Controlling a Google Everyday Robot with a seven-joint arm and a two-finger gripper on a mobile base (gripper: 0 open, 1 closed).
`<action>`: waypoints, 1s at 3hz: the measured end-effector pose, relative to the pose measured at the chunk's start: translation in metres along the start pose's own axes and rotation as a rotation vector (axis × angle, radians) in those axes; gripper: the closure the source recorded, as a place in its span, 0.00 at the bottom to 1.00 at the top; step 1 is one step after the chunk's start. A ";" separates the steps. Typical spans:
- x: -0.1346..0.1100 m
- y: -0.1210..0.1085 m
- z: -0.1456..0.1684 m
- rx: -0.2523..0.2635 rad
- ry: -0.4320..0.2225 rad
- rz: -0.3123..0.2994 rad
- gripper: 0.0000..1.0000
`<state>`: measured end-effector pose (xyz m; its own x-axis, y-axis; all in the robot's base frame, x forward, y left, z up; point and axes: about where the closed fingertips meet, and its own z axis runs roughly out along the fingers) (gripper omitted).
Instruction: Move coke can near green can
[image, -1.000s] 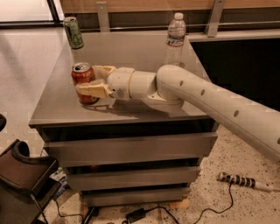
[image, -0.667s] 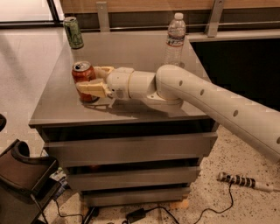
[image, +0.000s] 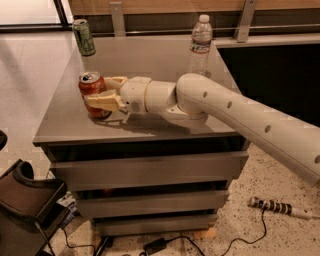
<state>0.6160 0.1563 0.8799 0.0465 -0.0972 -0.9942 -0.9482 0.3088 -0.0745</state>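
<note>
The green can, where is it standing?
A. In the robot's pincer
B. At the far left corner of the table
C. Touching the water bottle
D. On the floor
B: the green can stands upright at the far left corner of the table, apart from the coke can, which the pincer grips nearer the front left edge.

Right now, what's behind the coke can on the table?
Behind the coke can is bare tabletop, then the green can standing upright at the far corner. The gripper is closed around the coke can. The can's rear side is hidden from this camera.
</note>
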 end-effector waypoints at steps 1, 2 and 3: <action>-0.011 -0.015 0.005 0.016 -0.001 0.032 1.00; -0.042 -0.053 0.021 0.057 0.010 0.031 1.00; -0.050 -0.124 0.043 0.220 0.034 0.078 1.00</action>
<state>0.7449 0.1637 0.9355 -0.0382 -0.0959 -0.9947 -0.8570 0.5150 -0.0167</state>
